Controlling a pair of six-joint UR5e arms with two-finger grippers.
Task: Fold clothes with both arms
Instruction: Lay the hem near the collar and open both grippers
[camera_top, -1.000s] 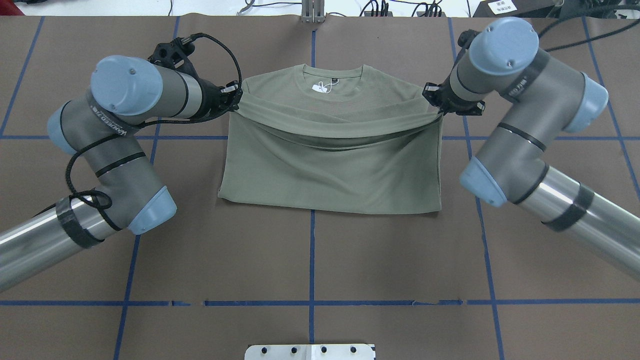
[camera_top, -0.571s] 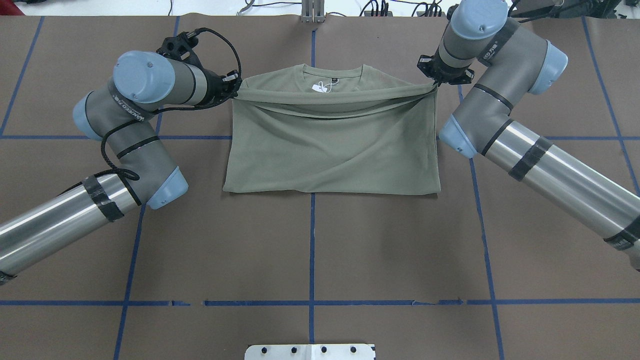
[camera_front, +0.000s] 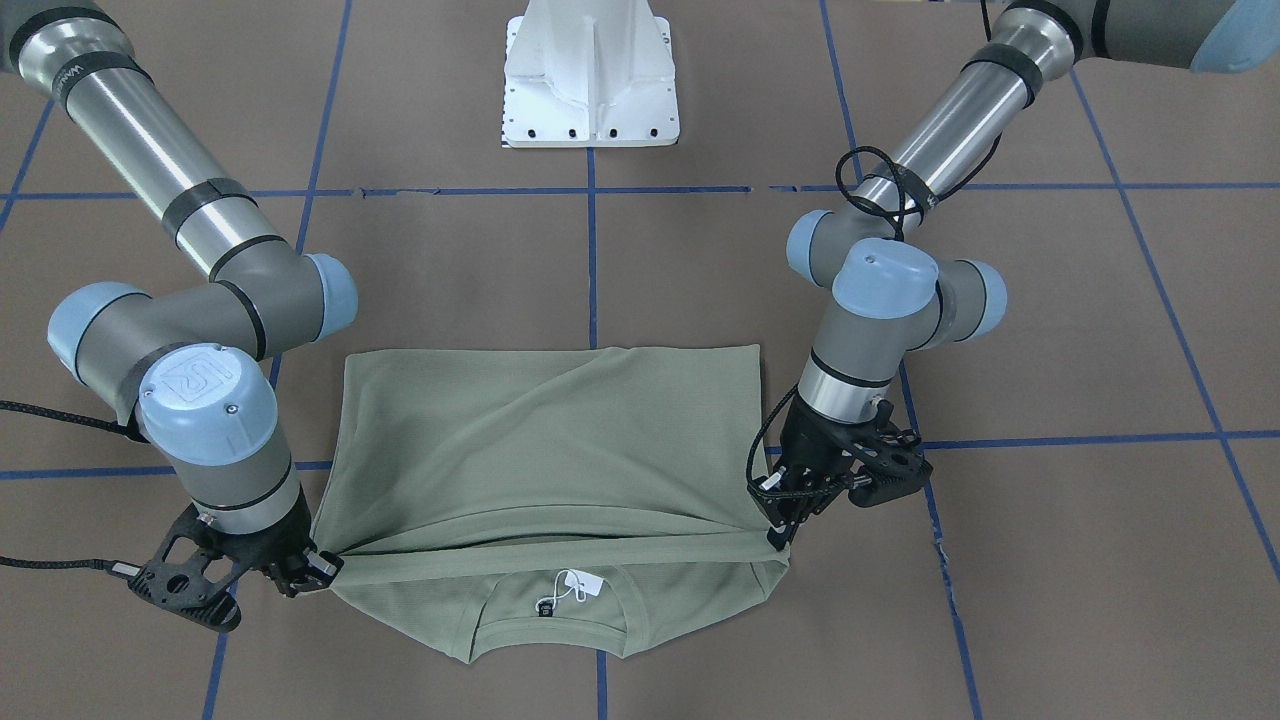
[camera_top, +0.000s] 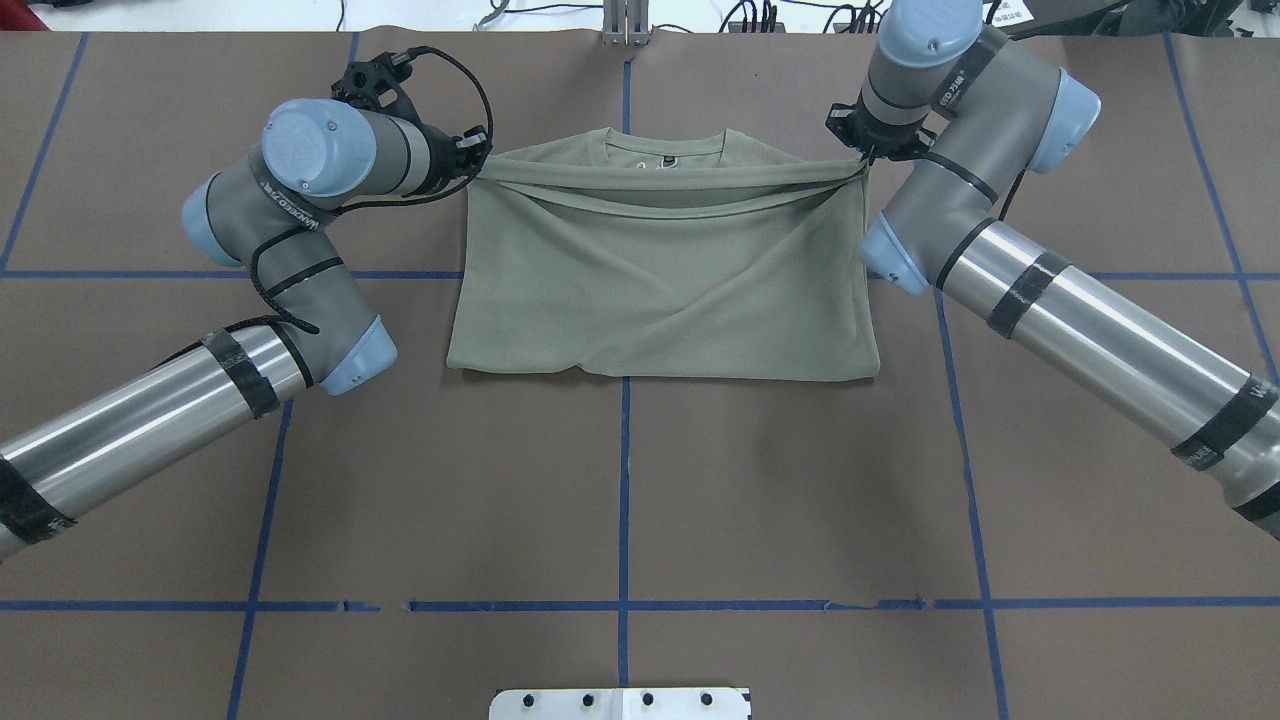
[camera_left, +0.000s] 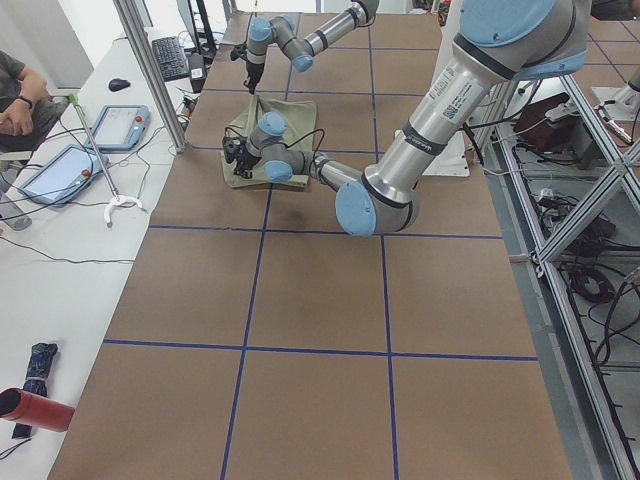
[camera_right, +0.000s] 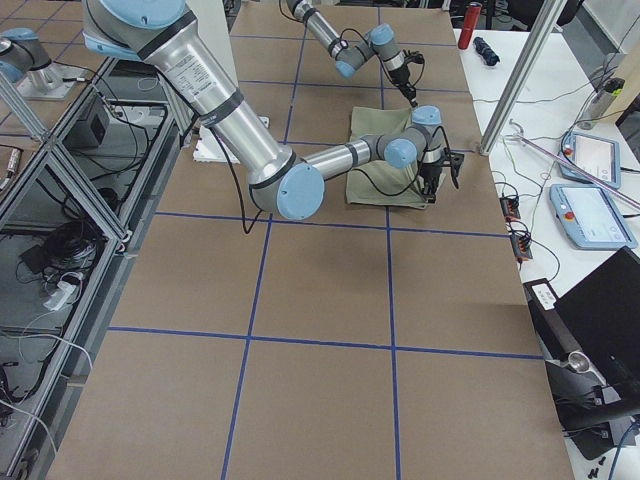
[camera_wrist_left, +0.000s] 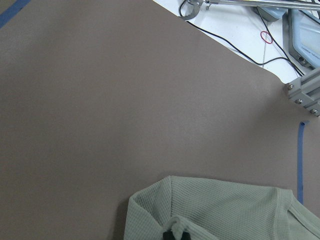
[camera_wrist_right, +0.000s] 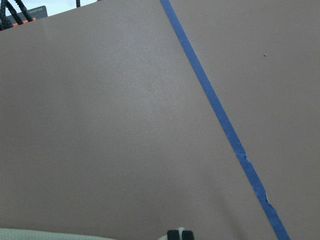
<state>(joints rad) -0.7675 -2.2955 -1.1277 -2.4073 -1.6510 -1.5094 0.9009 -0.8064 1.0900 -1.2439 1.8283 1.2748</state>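
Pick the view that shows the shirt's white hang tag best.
Exterior front-facing: the hang tag lies uncovered inside the collar of the shirt. Overhead, the lifted fold nearly hides it; side views make it too small; wrist views miss it.

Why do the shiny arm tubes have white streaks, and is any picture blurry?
Overhead exterior: glare streaks the silver tubes of the left arm and right arm. Exterior front-facing: even light, with a soft shadow under the lifted edge of the shirt. Left wrist-mounted: sharp enough to show the knit. Exterior left: the near arm looms large. None looks blurred.
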